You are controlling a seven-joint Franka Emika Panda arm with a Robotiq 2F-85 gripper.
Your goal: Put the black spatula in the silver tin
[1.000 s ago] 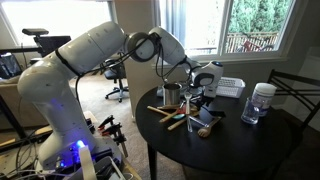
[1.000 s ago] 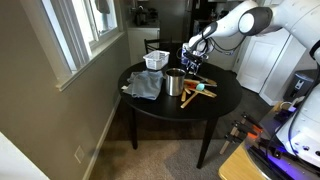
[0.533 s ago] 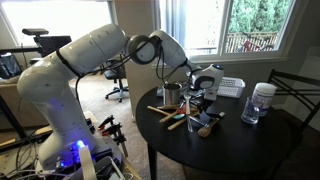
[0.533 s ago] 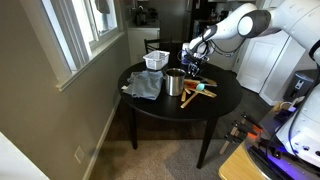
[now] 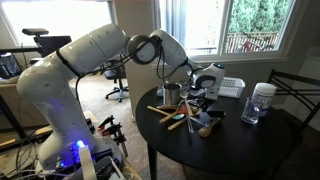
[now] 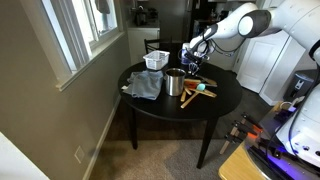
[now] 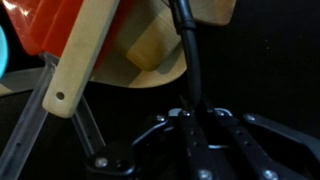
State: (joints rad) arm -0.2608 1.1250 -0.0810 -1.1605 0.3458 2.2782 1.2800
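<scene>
In the wrist view my gripper (image 7: 196, 118) is shut on the slim dark handle of the black spatula (image 7: 188, 50), which runs up and away from between the fingers. The spatula lies among wooden spoons (image 7: 85, 55) and an orange-headed utensil (image 7: 50, 25). In both exterior views the gripper (image 5: 198, 101) (image 6: 194, 70) reaches down into this pile on the round black table (image 5: 255, 142). The spatula's dark head (image 5: 207, 128) shows near the table's middle. The silver tin (image 5: 171, 95) (image 6: 175, 83) stands upright just beside the gripper.
A white slatted basket (image 5: 231, 88) (image 6: 156, 60) sits at the table's back. A clear glass and a white-lidded tub stand to one side. A grey cloth (image 6: 143, 85) lies by the tin. A chair (image 5: 297, 95) stands by the table.
The jaws have closed on the spatula handle; they stood open a second ago. The arm has hardly moved.
</scene>
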